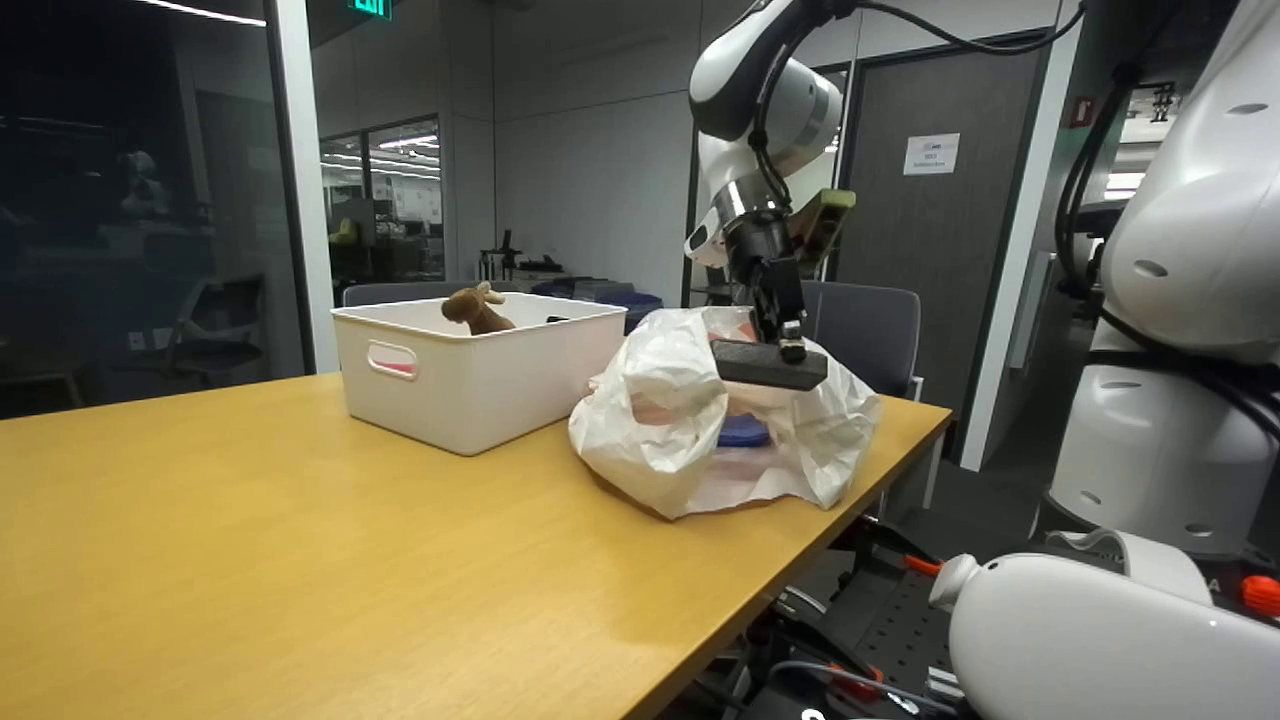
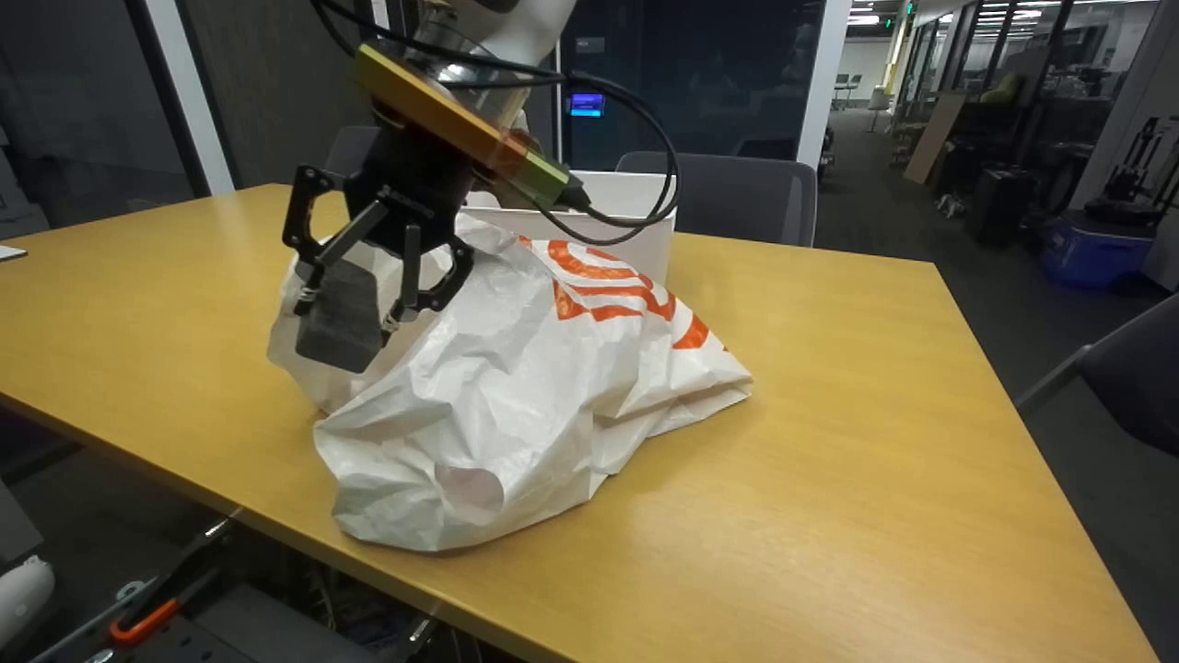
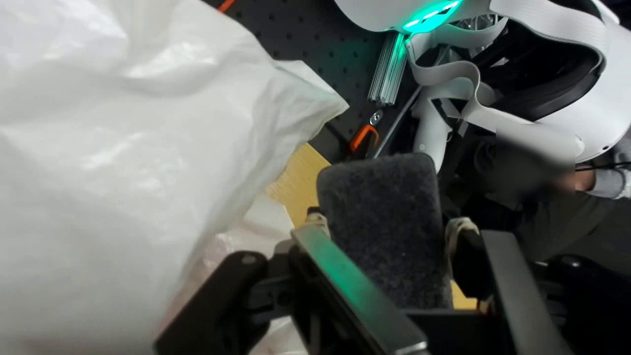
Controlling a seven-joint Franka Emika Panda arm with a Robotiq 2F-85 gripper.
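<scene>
My gripper is shut on a dark grey felt-like block, one finger against each long side. In the wrist view the block stretches forward from between the fingers. A crumpled white plastic bag with orange print lies on the table below and beside the gripper. The block hangs in front of the bag's open mouth in an exterior view, above the tabletop. Inside that mouth a blue object shows; the rest of the bag's contents is hidden.
Behind the bag stands a white bin with a brown plush toy poking out. The wooden table ends close to the bag. Beyond its edge are a white headset, a dark perforated plate and another white robot arm.
</scene>
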